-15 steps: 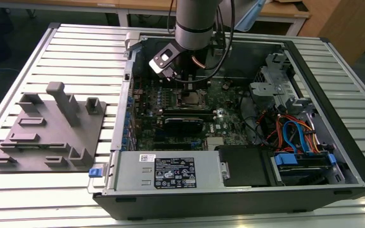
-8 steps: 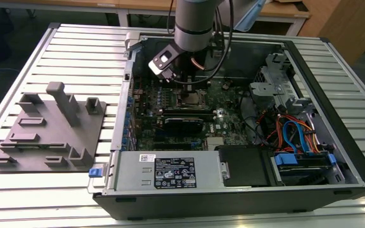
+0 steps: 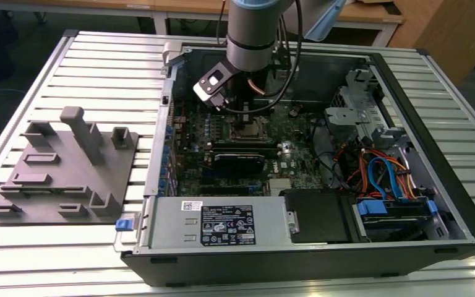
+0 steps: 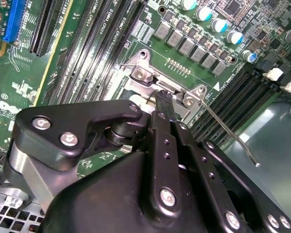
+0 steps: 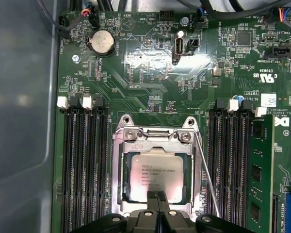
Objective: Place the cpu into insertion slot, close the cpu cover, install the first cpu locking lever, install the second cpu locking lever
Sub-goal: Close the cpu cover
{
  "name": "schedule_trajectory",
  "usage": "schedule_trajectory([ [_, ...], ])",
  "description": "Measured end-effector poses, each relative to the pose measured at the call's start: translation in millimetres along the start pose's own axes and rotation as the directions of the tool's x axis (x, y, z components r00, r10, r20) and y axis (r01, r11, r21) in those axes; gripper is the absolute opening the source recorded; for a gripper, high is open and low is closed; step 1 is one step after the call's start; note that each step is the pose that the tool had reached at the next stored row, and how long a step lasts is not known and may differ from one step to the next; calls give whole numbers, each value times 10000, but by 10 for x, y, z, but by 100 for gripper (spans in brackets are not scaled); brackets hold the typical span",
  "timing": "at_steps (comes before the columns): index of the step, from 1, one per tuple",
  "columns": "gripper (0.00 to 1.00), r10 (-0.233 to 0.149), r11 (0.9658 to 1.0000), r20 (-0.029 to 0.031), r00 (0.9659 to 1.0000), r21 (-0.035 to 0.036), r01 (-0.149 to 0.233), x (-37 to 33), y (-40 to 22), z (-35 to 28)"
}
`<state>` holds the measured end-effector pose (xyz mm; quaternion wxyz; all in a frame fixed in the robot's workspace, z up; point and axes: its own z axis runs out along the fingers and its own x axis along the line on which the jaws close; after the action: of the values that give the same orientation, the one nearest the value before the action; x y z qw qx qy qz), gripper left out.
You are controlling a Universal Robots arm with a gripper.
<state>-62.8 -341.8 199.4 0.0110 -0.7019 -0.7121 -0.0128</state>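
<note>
The cpu (image 5: pixel 155 172) lies flat in its socket, its silver-grey top showing through the cut-out of the cpu cover (image 5: pixel 157 145). The cover is down over the chip. In the first wrist view my gripper (image 5: pixel 157 195) is shut, with its two black fingertips pressed together at the chip's near edge and nothing between them. In the second wrist view the gripper (image 4: pixel 163 99) tip meets the cover (image 4: pixel 145 75) at its hinge end. A thin wire locking lever (image 5: pixel 203 174) runs along one side of the socket, and its free end (image 4: pixel 230 136) sticks out over the memory slots.
The motherboard sits inside an open computer case (image 3: pixel 435 235) on a slatted table. Memory slots (image 5: pixel 82 165) flank the socket on both sides. A power supply (image 3: pixel 221 223) and drive bay fill the near end. A grey fixture (image 3: pixel 64 167) stands at the exterior view's left.
</note>
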Motion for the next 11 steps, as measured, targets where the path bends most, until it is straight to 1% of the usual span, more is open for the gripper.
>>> schedule_trajectory([
  [4, 11, -3, 10000, 0, 10000, 1, 3, 0, -1, -2],
  [8, 11, -1, 10000, 0, 10000, 0, 1, 1, -3, -38],
  [11, 11, -2, 10000, -3, 10000, -1, 2, 2, -1, -41],
])
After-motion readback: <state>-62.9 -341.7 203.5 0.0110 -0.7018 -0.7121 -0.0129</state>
